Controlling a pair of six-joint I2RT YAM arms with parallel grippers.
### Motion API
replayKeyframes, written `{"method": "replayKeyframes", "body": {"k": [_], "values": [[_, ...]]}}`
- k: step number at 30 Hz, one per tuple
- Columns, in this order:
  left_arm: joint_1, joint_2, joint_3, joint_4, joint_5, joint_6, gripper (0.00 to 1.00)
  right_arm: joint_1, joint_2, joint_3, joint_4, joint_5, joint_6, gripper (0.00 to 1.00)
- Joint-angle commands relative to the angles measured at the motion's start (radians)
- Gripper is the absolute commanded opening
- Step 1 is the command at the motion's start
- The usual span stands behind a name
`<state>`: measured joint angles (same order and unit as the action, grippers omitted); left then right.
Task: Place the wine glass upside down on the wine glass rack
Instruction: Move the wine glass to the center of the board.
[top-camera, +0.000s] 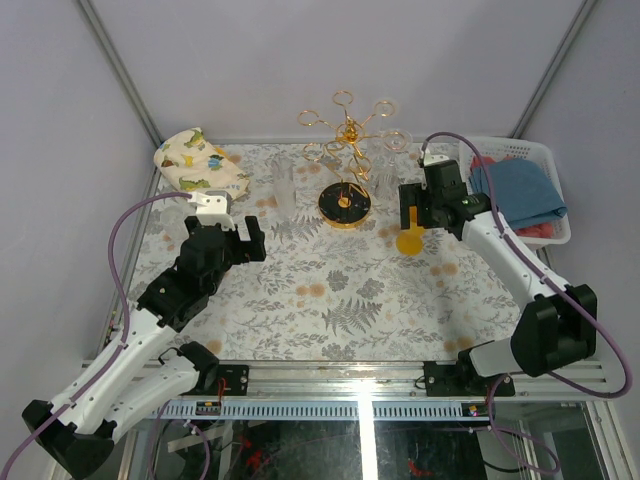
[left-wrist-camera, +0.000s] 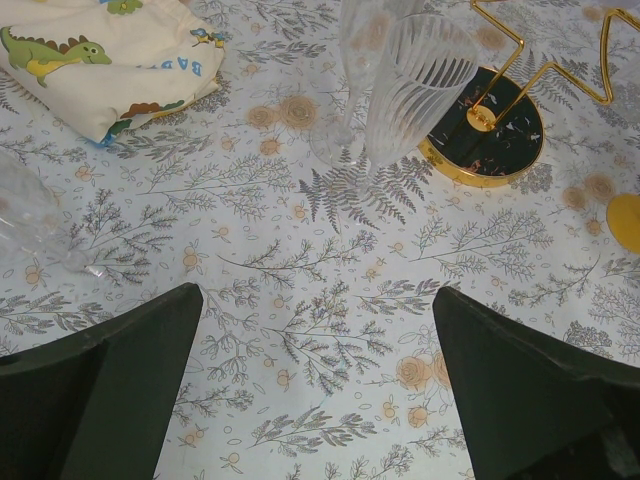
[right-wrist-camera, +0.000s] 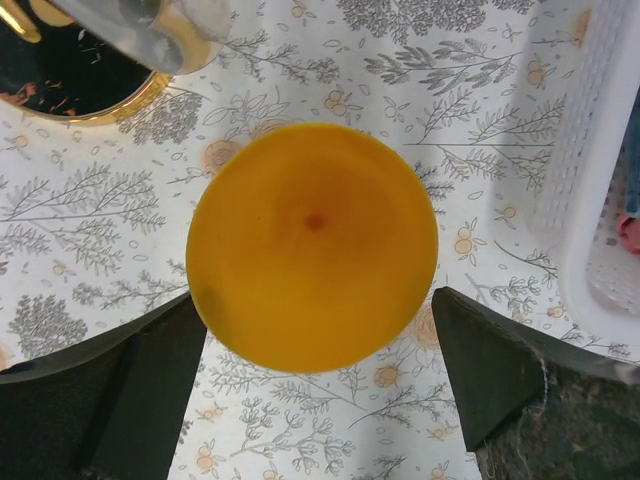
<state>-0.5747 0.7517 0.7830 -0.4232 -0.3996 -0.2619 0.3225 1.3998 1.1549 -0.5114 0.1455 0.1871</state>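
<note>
From where I stand, the wine glass rack (top-camera: 349, 140) sits at the back of the floral tablecloth (top-camera: 330, 300), at about twelve o'clock. Its gold looped arms fan out above a round black gold-rimmed base (top-camera: 345, 205). The wine glass (right-wrist-camera: 312, 220) is orange-yellow and is not on the rack. In the overhead view its round shows on the cloth at roughly four o'clock from the base, near it but apart from it. The right gripper (right-wrist-camera: 317, 293) hangs directly over the glass with its fingers (right-wrist-camera: 150, 390) spread wide, one on each side of the orange round. I cannot tell whether the pads touch it. From that wrist the glass appears end-on as a plain disc with a small dark dot at its centre, so I cannot tell which end faces up. The left gripper (left-wrist-camera: 315, 300) is over at nine o'clock, its fingers also spread wide, with only bare cloth between them. A clear ribbed glass (left-wrist-camera: 415, 80) stands just beside the base at its nine o'clock. A dinosaur-print cloth (top-camera: 195, 158) lies bunched at ten o'clock. A white basket (top-camera: 520, 147) holding a blue cloth (top-camera: 520, 190) sits at two o'clock.
</note>
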Motion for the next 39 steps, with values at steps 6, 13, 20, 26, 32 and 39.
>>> {"method": "replayKeyframes", "body": {"k": [6, 13, 20, 26, 32, 39], "values": [[0.007, -0.004, -0.008, 0.001, 0.005, -0.005, 1.00, 0.003, 0.102, 0.100, 0.056, -0.010, -0.059, 0.99], [0.007, -0.004, -0.007, 0.002, 0.004, -0.005, 1.00, 0.004, 0.137, 0.121, 0.059, 0.009, -0.101, 0.99], [0.006, -0.004, -0.008, 0.001, 0.008, -0.005, 1.00, 0.004, 0.156, 0.119, 0.076, 0.047, -0.127, 0.99], [0.007, -0.004, -0.007, 0.001, 0.007, -0.005, 1.00, 0.003, 0.175, 0.129, 0.089, 0.008, -0.135, 0.99], [0.007, -0.004, -0.008, 0.000, 0.005, -0.004, 1.00, 0.003, 0.169, 0.103, 0.104, -0.045, -0.138, 0.99], [0.007, -0.001, -0.007, 0.002, 0.010, -0.003, 1.00, 0.003, 0.137, 0.061, 0.084, -0.071, -0.136, 1.00]]}}
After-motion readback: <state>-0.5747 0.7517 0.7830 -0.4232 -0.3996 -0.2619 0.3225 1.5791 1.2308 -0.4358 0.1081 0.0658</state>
